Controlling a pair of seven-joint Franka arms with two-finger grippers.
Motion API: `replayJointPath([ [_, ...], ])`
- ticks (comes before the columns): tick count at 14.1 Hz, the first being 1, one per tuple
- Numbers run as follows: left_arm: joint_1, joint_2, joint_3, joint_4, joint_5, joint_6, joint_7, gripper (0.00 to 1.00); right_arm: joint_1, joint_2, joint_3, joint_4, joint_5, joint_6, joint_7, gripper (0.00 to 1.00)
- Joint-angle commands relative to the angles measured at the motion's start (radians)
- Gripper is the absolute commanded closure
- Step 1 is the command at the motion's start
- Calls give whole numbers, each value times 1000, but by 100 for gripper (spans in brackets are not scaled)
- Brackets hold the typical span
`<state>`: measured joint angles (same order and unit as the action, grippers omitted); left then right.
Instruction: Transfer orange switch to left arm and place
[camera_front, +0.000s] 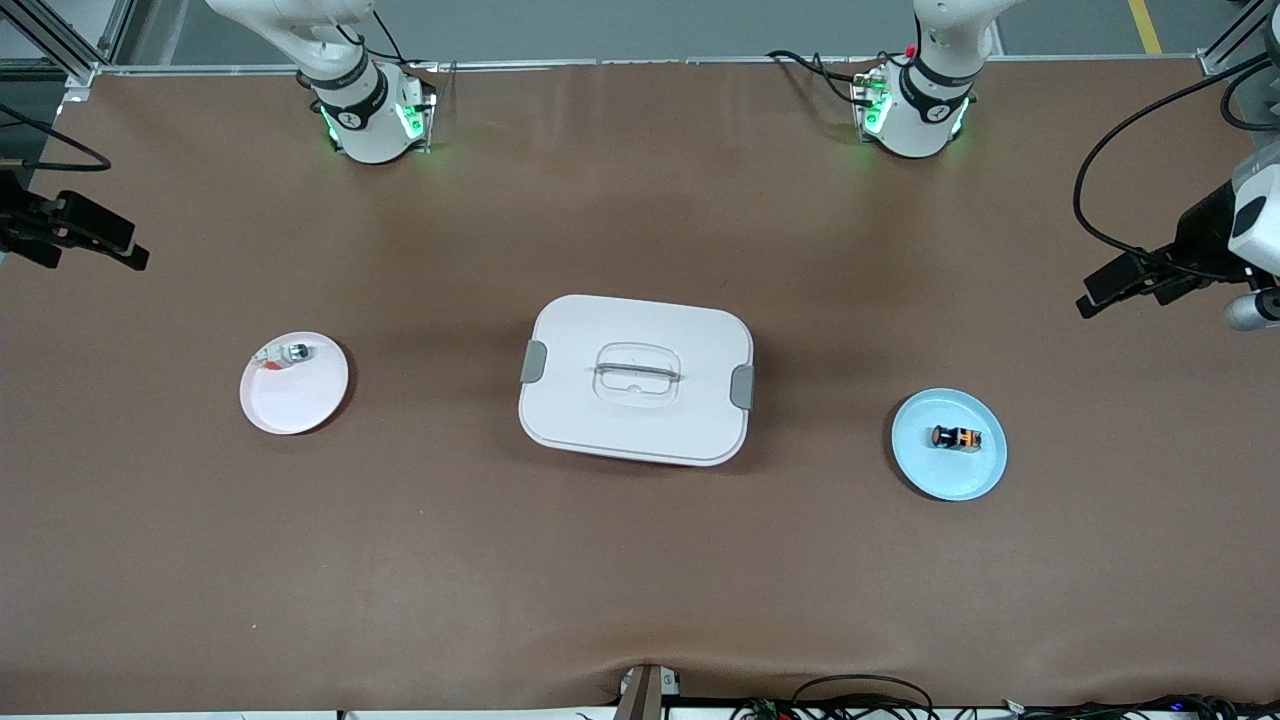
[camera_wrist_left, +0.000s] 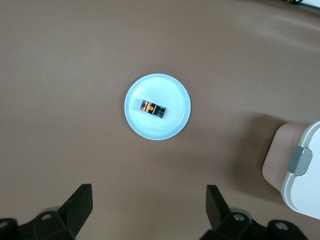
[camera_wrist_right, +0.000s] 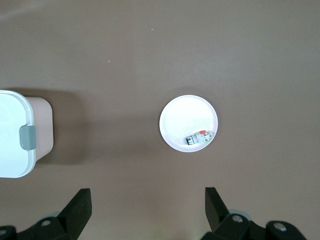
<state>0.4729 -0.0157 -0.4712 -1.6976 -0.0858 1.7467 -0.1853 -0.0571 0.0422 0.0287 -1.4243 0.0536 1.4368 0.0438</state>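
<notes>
Orange switch (camera_front: 955, 438), small blocky part, on round pale-blue plate (camera_front: 985, 478).

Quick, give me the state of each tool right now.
Left tool: open, holding nothing, high over the blue plate with the orange switch.
Right tool: open, holding nothing, high over the white plate.

High front overview; two downward wrist views sharing box (camera_front: 636, 378) edges.
</notes>
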Motion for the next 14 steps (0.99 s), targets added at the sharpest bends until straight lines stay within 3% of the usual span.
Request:
replayJointPath([
  [1, 7, 11, 8, 27, 32, -44, 6, 0, -1, -36, -1, -41, 8, 10, -2, 0],
  [3, 4, 11, 5, 33, 173, -47, 13, 0, 0, -57, -1, -71, 8, 19, -2, 0],
  [8, 0, 16, -1, 143, 176, -114, 3, 0, -1, -117, -1, -160, 8, 48, -2, 0],
  [10, -58, 7, 22, 148, 159, -136, 0, 0, -1, -153, -1, -212, 8, 77, -2, 0],
  [14, -288, -21, 228, 148, 156, -208, 10, 0, 0, -171, -1, -232, 6, 80, -2, 0],
])
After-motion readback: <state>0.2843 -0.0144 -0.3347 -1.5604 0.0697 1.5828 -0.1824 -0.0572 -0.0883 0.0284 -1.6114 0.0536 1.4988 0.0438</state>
